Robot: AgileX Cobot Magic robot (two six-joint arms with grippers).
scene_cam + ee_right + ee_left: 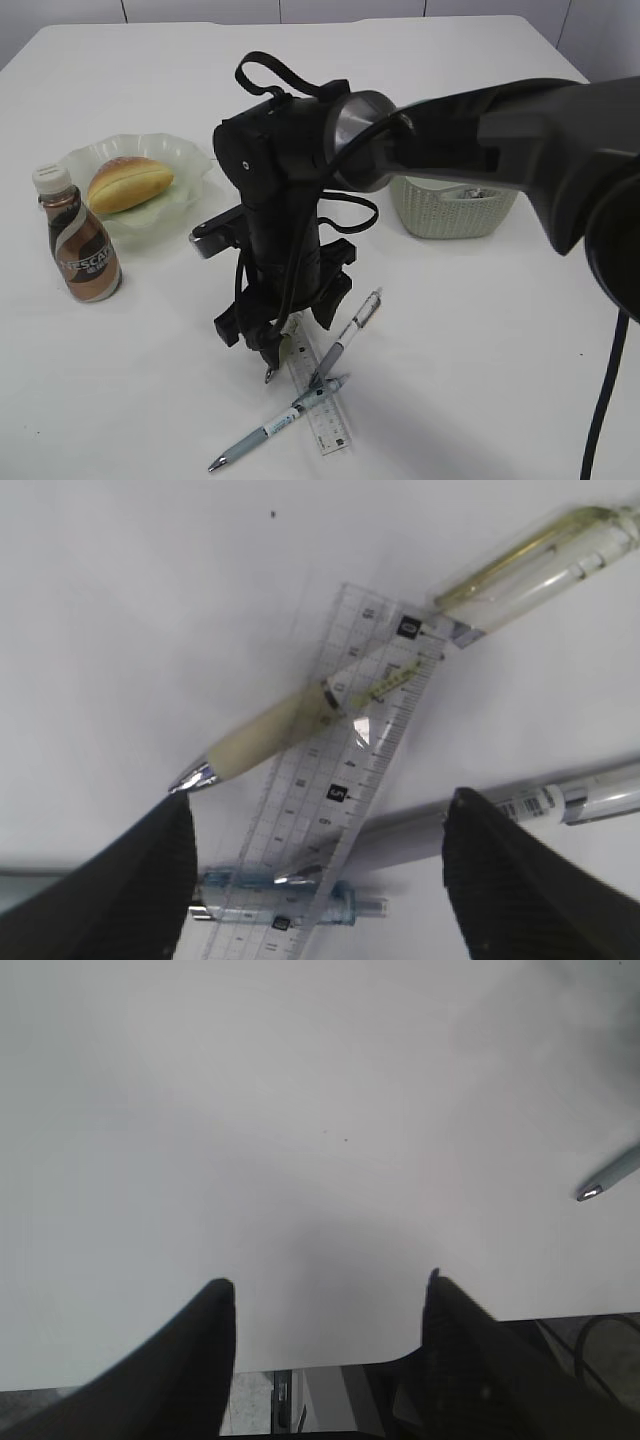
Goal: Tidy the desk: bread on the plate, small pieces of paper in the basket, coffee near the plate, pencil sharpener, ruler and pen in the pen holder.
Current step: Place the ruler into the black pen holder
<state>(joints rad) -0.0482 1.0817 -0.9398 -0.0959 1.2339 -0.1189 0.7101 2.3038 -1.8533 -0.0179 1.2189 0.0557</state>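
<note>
A: What sits on the desk (480, 330) right now?

B: Toward the left edge, the bread (128, 184) lies on the plate (185, 155). The coffee (80, 240) stands upright just beside that plate, nearer the front edge. The basket (450, 212) rests toward the right side, behind the arm, with something pale inside that is too small to make out.

A: And the ruler?

B: The ruler (345, 810) lies flat near the front edge. One pen (330, 705) lies across the top of it; another pen (470, 815) passes under it.

A: What are the grippers doing?

B: The right gripper (315, 880) points down over the ruler and pens, jaws apart, holding nothing. The left gripper (330, 1310) is over bare desk near the front edge, jaws also apart and empty. A pen tip (600, 1185) shows at the right of its view.
</note>
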